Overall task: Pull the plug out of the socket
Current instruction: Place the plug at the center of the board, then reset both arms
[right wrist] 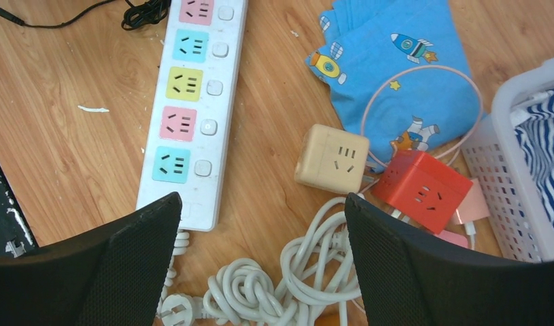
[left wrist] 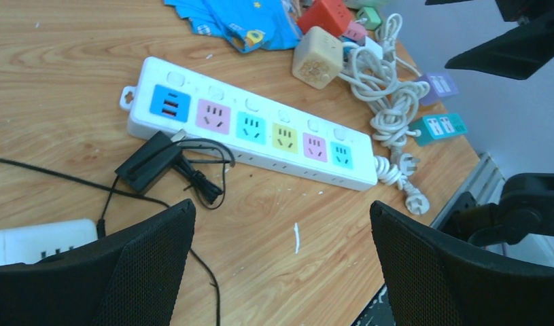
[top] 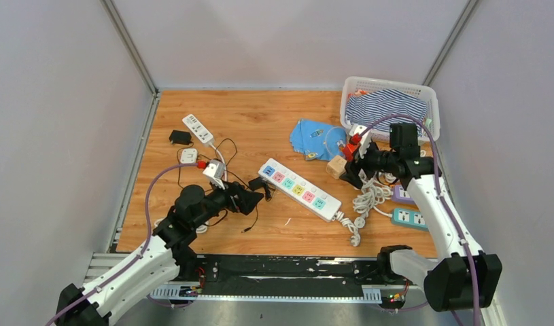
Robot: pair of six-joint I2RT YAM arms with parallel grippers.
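The white socket strip (top: 300, 189) with coloured outlets lies across the table's middle, and every outlet on it that shows (left wrist: 253, 132) (right wrist: 192, 102) stands bare. A black plug adapter (left wrist: 150, 161) with its thin cable lies flat on the wood beside the strip's blue end, up against it. My left gripper (left wrist: 282, 207) is open just in front of the strip, with only wood and a thin black cable showing between its fingers. My right gripper (right wrist: 262, 198) is open beside the beige cube socket and holds nothing.
A beige cube socket (right wrist: 332, 157) and a red one (right wrist: 423, 190) sit right of the strip. A blue printed cloth (top: 315, 139) lies behind them. A white basket (top: 386, 80) with striped fabric stands at the back right. Small strips (top: 197, 128) lie at the left, teal and purple ones (top: 410, 217) at the right.
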